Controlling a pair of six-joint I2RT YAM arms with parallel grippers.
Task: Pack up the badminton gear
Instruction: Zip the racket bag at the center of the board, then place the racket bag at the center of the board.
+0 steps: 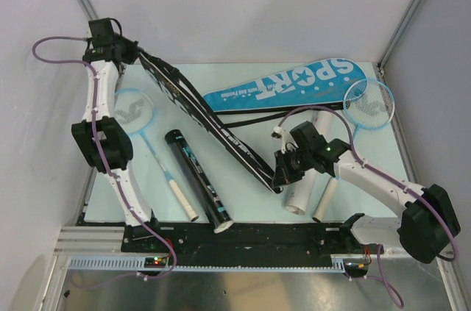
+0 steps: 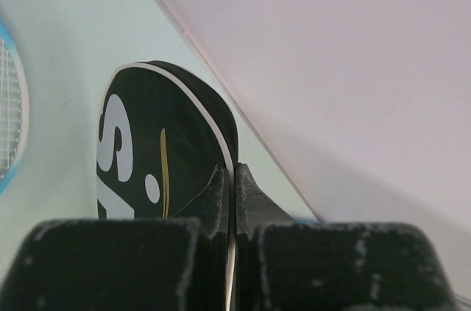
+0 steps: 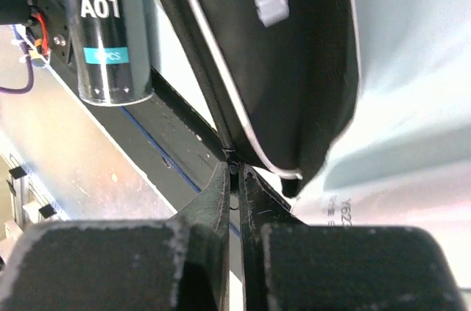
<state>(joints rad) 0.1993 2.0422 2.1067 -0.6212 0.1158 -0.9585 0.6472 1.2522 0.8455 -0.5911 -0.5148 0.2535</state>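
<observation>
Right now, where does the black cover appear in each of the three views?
Top: black cover runs diagonally, upper left to centre, held by left gripper and right gripper.
Left wrist: cover centre-left, its edge pinched by that gripper.
Right wrist: cover upper centre, its lower edge pinched by that gripper.
Shared landmark: the pale table under it.

- The light-blue racket (image 2: 9, 105) is cut off by the left wrist view's edge.
- The black tube (image 3: 110, 39) is cropped at the right wrist view's top.
- Lettering on the black cover (image 3: 280, 68) is blurred there.
- The white tube (image 1: 298, 199) is partly hidden by the right end effector (image 1: 280, 176).
</observation>
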